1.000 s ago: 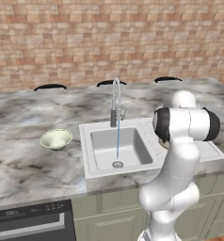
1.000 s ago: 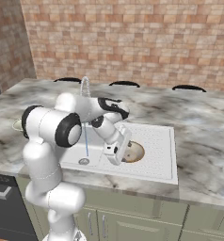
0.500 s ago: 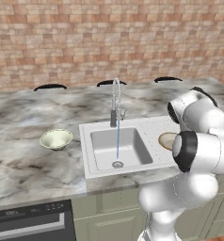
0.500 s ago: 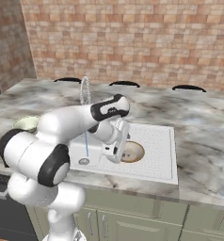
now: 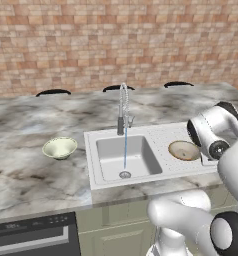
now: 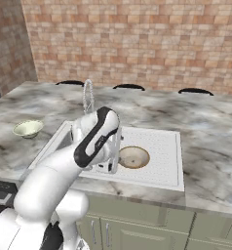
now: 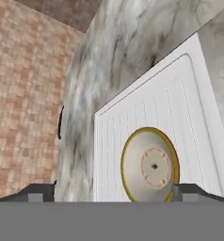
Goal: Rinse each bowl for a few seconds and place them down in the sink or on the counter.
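Claw (image 7: 102, 190) spread wide and empty just above the tan-rimmed bowl (image 7: 150, 165) resting on the sink's (image 5: 156, 132) draining board; next, lift clear and swing across the basin toward the green bowl (image 5: 59, 147) on the tabletop (image 5: 21, 170).

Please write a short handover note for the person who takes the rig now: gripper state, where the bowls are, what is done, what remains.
Gripper: open, holding nothing, close to the tan-rimmed bowl.
Tan-rimmed bowl: upright on the ribbed draining board of the sink, right of the basin.
Green-cream bowl: on the counter, left of the sink.
Faucet: water running into the basin.
Done: tan-rimmed bowl is set down; whether it was rinsed I cannot tell.
Left: apparently the green-cream bowl, rinse it and set it down.
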Robot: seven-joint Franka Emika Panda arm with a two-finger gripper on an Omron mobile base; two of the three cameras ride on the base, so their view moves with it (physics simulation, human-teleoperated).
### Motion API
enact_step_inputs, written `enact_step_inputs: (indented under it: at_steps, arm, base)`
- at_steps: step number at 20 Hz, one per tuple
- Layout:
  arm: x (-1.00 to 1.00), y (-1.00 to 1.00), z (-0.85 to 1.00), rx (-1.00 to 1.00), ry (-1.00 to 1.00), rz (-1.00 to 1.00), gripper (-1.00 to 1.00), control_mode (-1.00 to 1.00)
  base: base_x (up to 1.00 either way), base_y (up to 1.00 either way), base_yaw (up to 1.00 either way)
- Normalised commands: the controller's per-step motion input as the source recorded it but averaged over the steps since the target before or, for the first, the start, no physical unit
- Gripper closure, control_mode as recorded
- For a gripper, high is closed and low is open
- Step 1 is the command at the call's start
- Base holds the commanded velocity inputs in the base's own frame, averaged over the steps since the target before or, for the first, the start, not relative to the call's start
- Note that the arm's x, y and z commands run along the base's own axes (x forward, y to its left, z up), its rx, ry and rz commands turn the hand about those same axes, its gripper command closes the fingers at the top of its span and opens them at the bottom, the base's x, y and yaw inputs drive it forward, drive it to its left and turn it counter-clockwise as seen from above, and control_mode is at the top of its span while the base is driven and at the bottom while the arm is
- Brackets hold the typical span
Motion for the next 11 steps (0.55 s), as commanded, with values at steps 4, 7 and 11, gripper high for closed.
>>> enact_step_inputs:
  at_steps: [4, 7, 11]
  arm:
    - [-0.3, 0.5, 1.0, 0.0, 0.0, 0.04, -1.0, -1.0]
    - [-0.28, 0.42, 1.0, 0.0, 0.0, 0.03, -1.0, -1.0]
    - [-0.29, 0.41, 1.0, 0.0, 0.0, 0.02, -1.0, -1.0]
  base:
    - [0.0, 0.0, 0.0]
    - [0.0, 0.0, 0.0]
    - [0.0, 0.0, 0.0]
